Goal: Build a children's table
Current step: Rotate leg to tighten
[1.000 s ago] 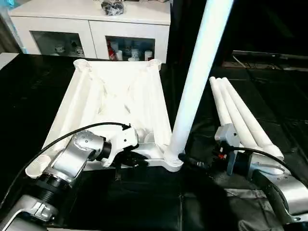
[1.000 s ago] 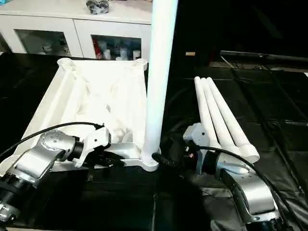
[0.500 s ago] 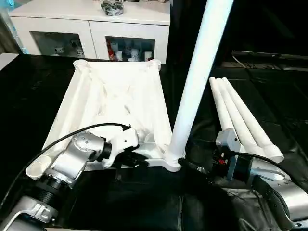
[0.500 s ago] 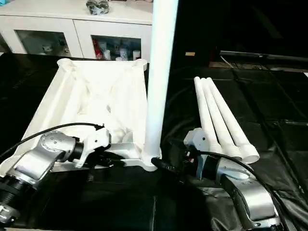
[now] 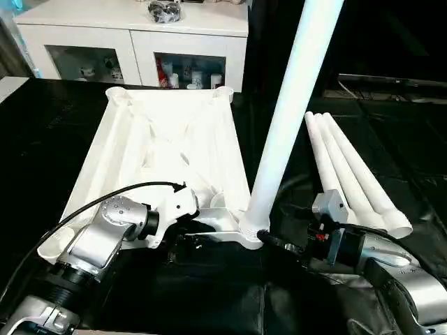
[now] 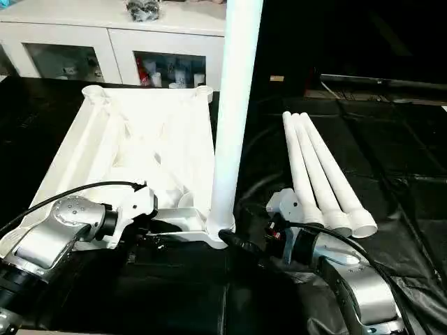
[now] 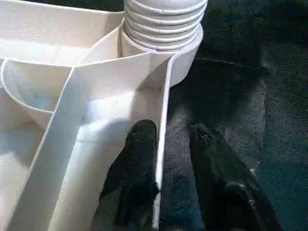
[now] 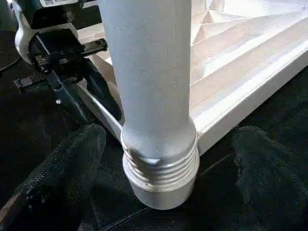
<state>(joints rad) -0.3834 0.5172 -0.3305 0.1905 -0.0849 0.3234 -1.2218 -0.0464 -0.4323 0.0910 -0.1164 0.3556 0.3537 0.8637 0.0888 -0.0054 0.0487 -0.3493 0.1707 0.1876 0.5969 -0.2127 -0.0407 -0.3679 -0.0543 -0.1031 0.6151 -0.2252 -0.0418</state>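
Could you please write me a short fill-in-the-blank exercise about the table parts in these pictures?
1. The table top lies with its ribbed underside facing ____.
2. The number of loose legs lying side by side on the black cover is ____.
3. The upright leg stands in a ____ socket of the top.

Missing words: up; three; corner

No readable text, brand, number or sign in any view. Closest thing was a white sticker (image 8: 60, 2) with dark print on the body of the left gripper (image 8: 77, 77), seen from the right wrist camera; it was cut off at the frame edge and its characters couldn't be made out. Table parts and cabinet carried no markings.
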